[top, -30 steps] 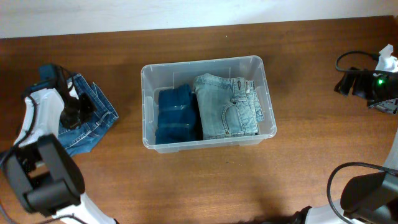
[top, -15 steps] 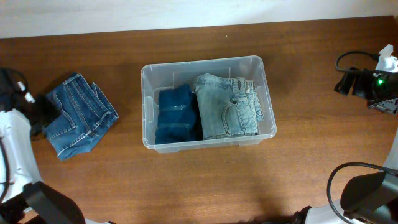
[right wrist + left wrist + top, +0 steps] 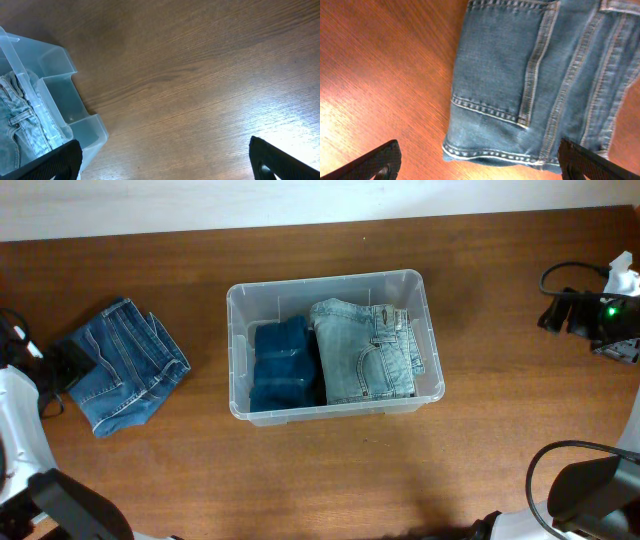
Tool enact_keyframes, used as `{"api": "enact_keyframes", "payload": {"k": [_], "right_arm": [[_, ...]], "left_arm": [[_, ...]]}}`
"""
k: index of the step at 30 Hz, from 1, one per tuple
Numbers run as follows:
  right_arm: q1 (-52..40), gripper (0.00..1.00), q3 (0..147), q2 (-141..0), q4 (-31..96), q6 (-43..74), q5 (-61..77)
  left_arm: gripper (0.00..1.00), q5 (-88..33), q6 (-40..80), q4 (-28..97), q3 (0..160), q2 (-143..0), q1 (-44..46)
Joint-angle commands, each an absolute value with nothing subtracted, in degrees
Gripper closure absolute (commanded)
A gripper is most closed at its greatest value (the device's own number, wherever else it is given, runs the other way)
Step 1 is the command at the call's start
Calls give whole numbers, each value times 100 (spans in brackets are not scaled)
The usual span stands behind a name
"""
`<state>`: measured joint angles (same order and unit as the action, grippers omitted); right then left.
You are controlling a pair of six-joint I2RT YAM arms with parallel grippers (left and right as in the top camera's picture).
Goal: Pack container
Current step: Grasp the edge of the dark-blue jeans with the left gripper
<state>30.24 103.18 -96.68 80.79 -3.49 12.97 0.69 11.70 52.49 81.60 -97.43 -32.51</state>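
**Item 1. Left end effector** (image 3: 482, 162): at the far left edge of the bench (image 3: 330, 480). Its fingers are spread wide and have hold of nothing. In the left wrist view the two fingertips sit at the lower corners, with denim lying flat between and beyond them.

**Item 2. Folded blue jeans** (image 3: 125, 375): loose on the bench, just right of the left end effector and apparently not touching it. The long axis runs roughly far to near, tilted slightly to the right at the near end. A seamed pocket panel faces up.

**Item 3. Container** (image 3: 325, 280): clear plastic, at mid bench, well apart from the loose jeans and to their right. Its long axis runs left to right.
- Left half: a dark blue folded garment (image 3: 285, 365).
- Right half: light-wash folded jeans (image 3: 365, 350), touching the dark garment.

**Item 4. Right end effector** (image 3: 170, 162): at the right of the bench. Its fingers are fully apart and empty, over bare wood, with a corner of the container at the left of its wrist view.

**Note on the coming move.** The loose jeans look to be the remaining item to pack. The left arm is much the nearer to them. The carry would run rightward over the container's left wall.
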Motion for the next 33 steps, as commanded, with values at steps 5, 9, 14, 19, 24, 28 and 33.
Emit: {"api": "enact_keyframes", "payload": {"k": [5,9,14,19,24,28,33], "right_arm": [[3046,2,10377,-9671,8079,-386,1286],[3046,1,10377,-9671,8079,-384,1288],[3046,1,10377,-9671,8079,-386,1288],[3046,1,10377,-9671,8079,-386,1288],[3046,1,10377,-9671,8079,-386,1288],[3046,1,10377,-9671,8079,-386,1288],[3046,1,10377,-9671,8079,-386,1288]], "left_arm": [[1,-75,1055,4980,7994,-10254,-3433],[1,-183,1035,4869,7994,-10530,-3481],[1,-193,1033,4711,7994,-10763,-3507],[1,-314,884,4521,7985,-11002,-3505],[1,-561,797,4338,7985,-11371,-3505],[1,-582,799,4263,7985,-11716,-3505],[1,-585,799,4263,7985,-12110,-3505]]}}
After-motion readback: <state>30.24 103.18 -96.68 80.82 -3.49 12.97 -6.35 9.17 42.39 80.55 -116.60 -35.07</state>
